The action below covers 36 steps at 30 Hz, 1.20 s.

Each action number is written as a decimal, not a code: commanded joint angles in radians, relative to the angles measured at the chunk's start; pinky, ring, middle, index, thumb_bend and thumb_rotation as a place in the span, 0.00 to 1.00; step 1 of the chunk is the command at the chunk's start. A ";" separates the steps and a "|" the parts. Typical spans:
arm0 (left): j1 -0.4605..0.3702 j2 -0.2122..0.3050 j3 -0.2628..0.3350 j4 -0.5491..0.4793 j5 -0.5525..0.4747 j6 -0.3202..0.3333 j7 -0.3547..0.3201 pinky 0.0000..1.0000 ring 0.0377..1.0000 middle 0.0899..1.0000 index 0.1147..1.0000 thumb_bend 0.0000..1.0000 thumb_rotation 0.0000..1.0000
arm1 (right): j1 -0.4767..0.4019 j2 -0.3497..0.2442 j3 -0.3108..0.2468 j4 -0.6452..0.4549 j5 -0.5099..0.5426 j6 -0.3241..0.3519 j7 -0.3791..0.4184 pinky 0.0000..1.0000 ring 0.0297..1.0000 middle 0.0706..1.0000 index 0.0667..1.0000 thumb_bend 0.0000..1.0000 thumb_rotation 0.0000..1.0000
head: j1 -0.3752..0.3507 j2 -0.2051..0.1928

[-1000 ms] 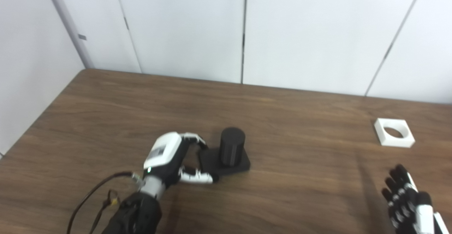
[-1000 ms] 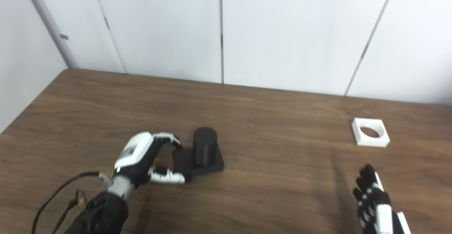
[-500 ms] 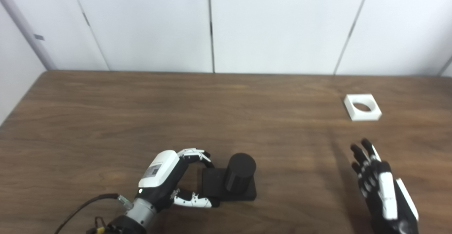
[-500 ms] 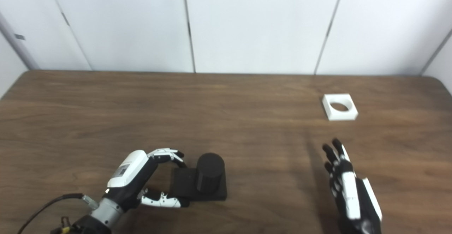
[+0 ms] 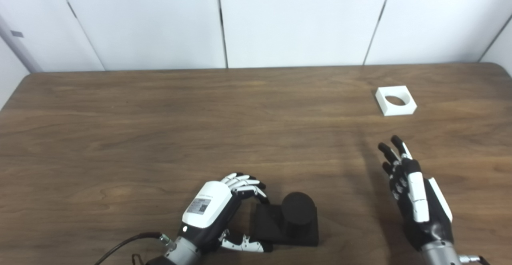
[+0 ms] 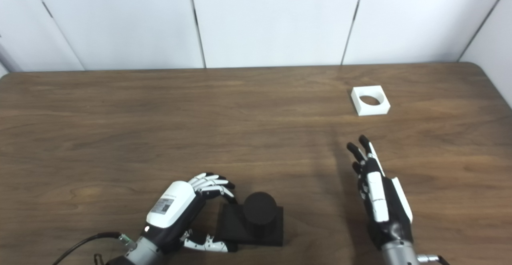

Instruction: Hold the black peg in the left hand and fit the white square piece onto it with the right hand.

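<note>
The black peg (image 5: 297,214) is a short cylinder on a square black base; it stands on the table near the front edge. My left hand (image 5: 212,213) is at the base's left end, fingers curled over its far corner and thumb against its near corner, pinching it. The white square piece (image 5: 398,110), with a round hole, lies flat at the far right and also shows in the right eye view (image 6: 372,111). My right hand (image 5: 416,193) is open and empty, fingers stretched toward the white piece, well short of it.
The brown wooden table (image 5: 160,117) ends at white wall panels at the back. Its right edge and rounded back corner show in the right eye view (image 6: 486,77). A black cable (image 5: 124,243) trails from my left wrist.
The camera has swung right and down, so the whole picture shifted. My right hand has stayed about where it was. My left hand's fingers have stayed on the peg's base.
</note>
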 commanded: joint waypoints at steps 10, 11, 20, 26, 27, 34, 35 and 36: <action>0.007 0.000 -0.003 0.028 0.100 0.008 -0.009 0.87 0.84 0.75 0.42 0.52 0.05 | -0.019 0.037 0.003 -0.035 0.016 -0.016 -0.008 1.00 1.00 0.94 1.00 0.62 1.00 | 0.001 0.005; 0.008 -0.001 -0.002 0.028 0.101 0.008 -0.007 0.88 0.84 0.75 0.42 0.52 0.05 | -0.019 0.037 0.004 -0.036 0.015 -0.016 -0.008 1.00 1.00 0.94 1.00 0.61 1.00 | -0.004 0.003; 0.008 0.006 0.007 0.031 0.119 -0.002 0.009 0.87 0.83 0.75 0.42 0.52 0.05 | -0.019 0.048 0.001 -0.026 0.018 -0.032 -0.016 1.00 1.00 0.93 1.00 0.61 1.00 | -0.044 -0.015; 0.003 0.015 0.032 0.038 0.093 -0.004 -0.001 0.86 0.83 0.75 0.42 0.52 0.05 | -0.050 0.036 0.004 -0.050 0.002 -0.003 -0.028 1.00 1.00 0.95 1.00 0.58 0.72 | -0.084 -0.038; 0.001 0.016 0.036 0.041 0.089 -0.005 -0.001 0.87 0.83 0.75 0.42 0.52 0.05 | -0.062 0.026 0.005 -0.055 -0.021 0.004 -0.031 1.00 1.00 0.95 1.00 0.59 0.65 | -0.095 -0.042; -0.005 0.013 0.050 0.064 0.079 -0.032 0.013 0.84 0.82 0.75 0.42 0.52 0.05 | -0.219 -0.111 -0.018 -0.089 -0.276 0.130 -0.010 1.00 1.00 0.96 0.98 0.74 0.49 | -0.143 -0.056; -0.006 0.012 0.050 0.066 0.081 -0.034 0.015 0.84 0.82 0.75 0.42 0.52 0.05 | -0.245 -0.142 -0.019 -0.092 -0.313 0.156 0.004 1.00 1.00 0.96 0.98 0.76 0.46 | -0.143 -0.056; -0.006 0.010 0.051 0.068 0.080 -0.036 0.016 0.84 0.82 0.75 0.42 0.52 0.05 | -0.275 -0.179 -0.019 -0.091 -0.359 0.181 0.018 1.00 1.00 0.96 0.97 0.76 0.43 | -0.144 -0.056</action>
